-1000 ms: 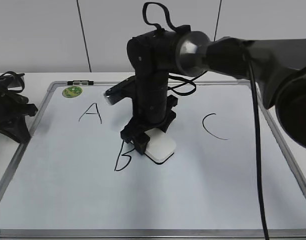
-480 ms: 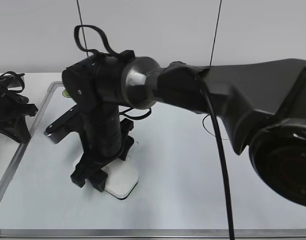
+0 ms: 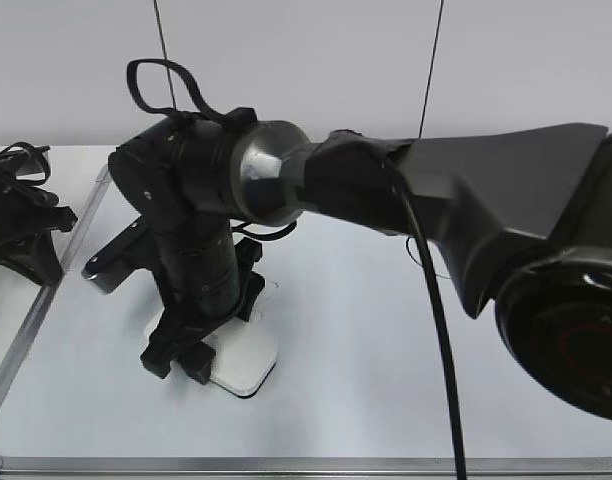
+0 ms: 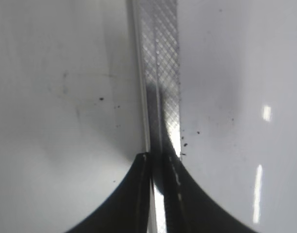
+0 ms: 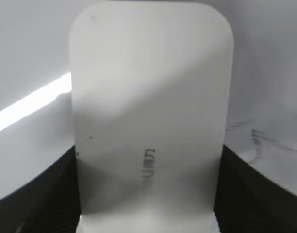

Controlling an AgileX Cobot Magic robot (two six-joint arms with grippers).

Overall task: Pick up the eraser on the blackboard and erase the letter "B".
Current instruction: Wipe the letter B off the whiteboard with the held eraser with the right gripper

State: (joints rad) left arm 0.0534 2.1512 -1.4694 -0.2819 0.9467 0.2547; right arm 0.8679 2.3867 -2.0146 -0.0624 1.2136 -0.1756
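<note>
My right gripper reaches across to the left part of the blackboard and is shut on the white eraser, which lies flat on the board. In the right wrist view the eraser fills the middle, grey lettering on top, with my right gripper clamped on both its sides. Faint smeared marker traces show just right of it. The letter "B" is hidden behind the arm. My left gripper rests off the board's left edge, and its jaws are shut and empty.
The board's silver frame runs along the left and the front; the left wrist view sits right over it. The big black right arm covers the board's middle and right. The other letters and the magnet are hidden.
My right gripper has swept the eraser from just right of the "B" to the left and toward the front, over where the "B" was. In the last half second it moved slightly left.
</note>
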